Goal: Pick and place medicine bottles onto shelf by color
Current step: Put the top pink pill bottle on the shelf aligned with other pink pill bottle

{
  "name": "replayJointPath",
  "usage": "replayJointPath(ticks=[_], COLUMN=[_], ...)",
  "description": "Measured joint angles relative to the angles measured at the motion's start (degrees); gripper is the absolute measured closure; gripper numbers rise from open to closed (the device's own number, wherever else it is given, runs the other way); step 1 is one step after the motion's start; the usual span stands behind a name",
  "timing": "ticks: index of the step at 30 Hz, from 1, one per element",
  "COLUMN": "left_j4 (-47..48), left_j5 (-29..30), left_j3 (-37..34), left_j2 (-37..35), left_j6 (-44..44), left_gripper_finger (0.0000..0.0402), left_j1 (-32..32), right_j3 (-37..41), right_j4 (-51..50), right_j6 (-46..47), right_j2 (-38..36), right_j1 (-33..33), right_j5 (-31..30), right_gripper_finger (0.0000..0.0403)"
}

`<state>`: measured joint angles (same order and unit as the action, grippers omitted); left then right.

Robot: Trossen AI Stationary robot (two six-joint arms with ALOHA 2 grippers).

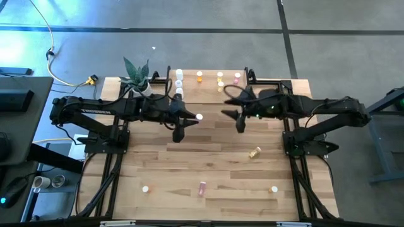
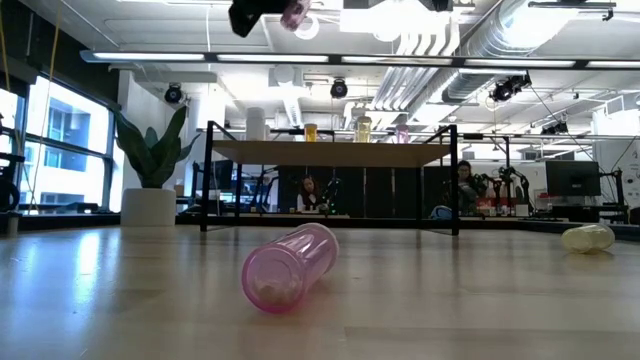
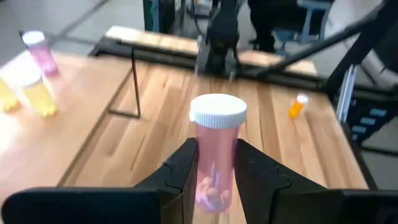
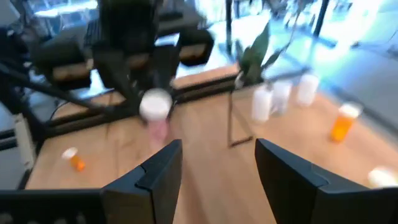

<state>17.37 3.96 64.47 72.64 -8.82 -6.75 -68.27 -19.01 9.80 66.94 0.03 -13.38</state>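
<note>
Left gripper point(image 3: 214, 171) clamps a white-capped pink plastic bottle point(image 3: 216, 149); right gripper point(image 4: 217, 165) released; several bottles already stand on the light-wood shelf point(image 1: 208, 90), four remain on the table

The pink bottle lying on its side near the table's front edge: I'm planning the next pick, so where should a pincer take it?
Grip the pink bottle across its round body mid-length, coming straight down. It lies flat with clear tabletop around it.

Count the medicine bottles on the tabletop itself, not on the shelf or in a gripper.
4. A pink bottle lies between the left upright bottle and the right upright bottle, far from the shelf; a yellow bottle lies nearer it. Others may be hidden.
</note>
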Motion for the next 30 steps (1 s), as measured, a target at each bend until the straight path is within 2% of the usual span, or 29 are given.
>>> replayJointPath(ticks=[5,9,14,21,30], left_j4=[3.89,4.95,6.53,8.86,8.88], left_j5=[2.10,2.95,4.13,4.64,4.93], left_j3=[0.00,0.00,0.00,0.00,-0.02], left_j2=[-0.02,0.00,0.00,0.00,0.00], left_j6=[-1.49,-1.83,-3.10,-4.06,-4.06], left_gripper_finger=[0.0319,0.0319,0.0319,0.0319,0.0319], left_j1=[1.52,2.99,4.24,4.62,4.60], right_j3=[-4.86,-10.65,-15.94,-16.92,-16.92], right_j4=[-0.17,-0.80,-4.10,-5.15,-3.40], right_j6=[-5.26,-9.89,-11.31,-11.34,-11.30], right_j2=[-0.56,1.67,5.81,11.98,19.81], right_j1=[-3.29,-5.24,-6.20,-4.67,-1.63], right_j5=[0.74,5.23,10.38,18.49,19.07], right_gripper_finger=[0.0210,0.0210,0.0210,0.0210,0.0210])
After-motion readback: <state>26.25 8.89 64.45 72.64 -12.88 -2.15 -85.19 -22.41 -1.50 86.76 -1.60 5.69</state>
